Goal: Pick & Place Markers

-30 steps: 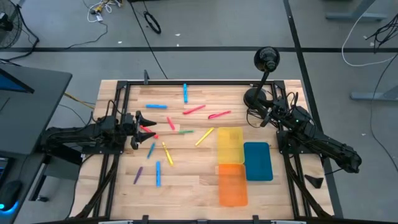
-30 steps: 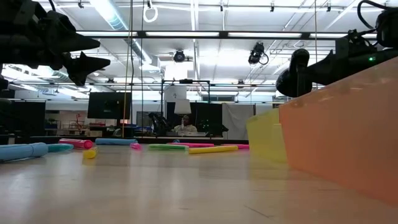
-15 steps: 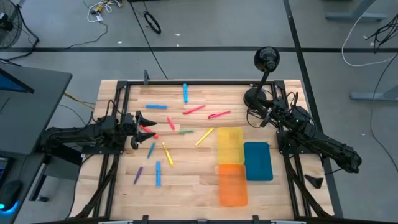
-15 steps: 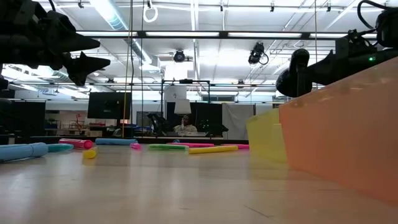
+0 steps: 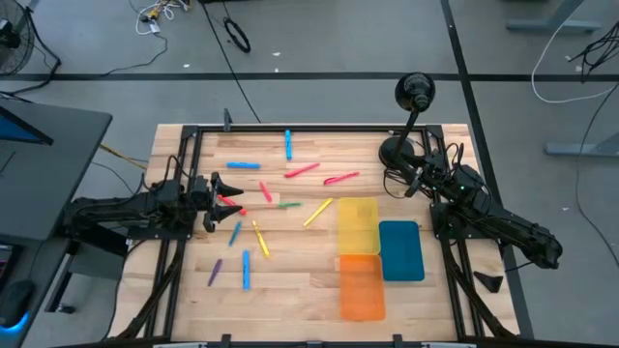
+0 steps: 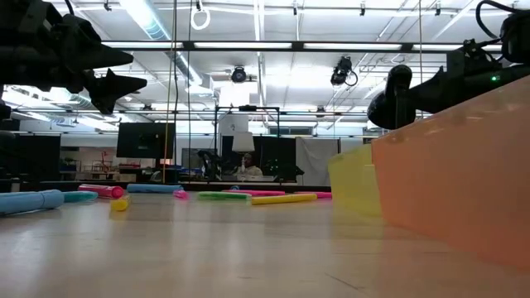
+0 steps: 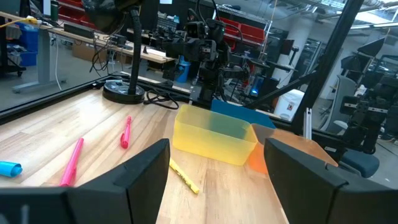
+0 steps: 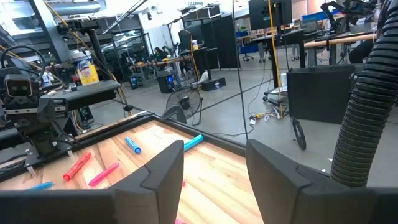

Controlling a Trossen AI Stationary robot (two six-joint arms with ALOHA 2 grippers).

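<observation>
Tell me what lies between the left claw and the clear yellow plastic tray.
High view: a short red marker, a thin green marker and a long yellow marker lie between the left claw and the yellow tray.

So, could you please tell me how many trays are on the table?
3, all on the table's right half: the yellow tray, the orange tray just in front of it, and the blue tray beside both, toward the right arm.

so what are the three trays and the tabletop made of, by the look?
Yellow tray, orange tray: likely translucent plastic; in the low view light glows through their walls. Blue tray: probably plastic, looks opaque and matte. Tabletop: wood, pale planks with visible grain and seams, light sheen.
</observation>
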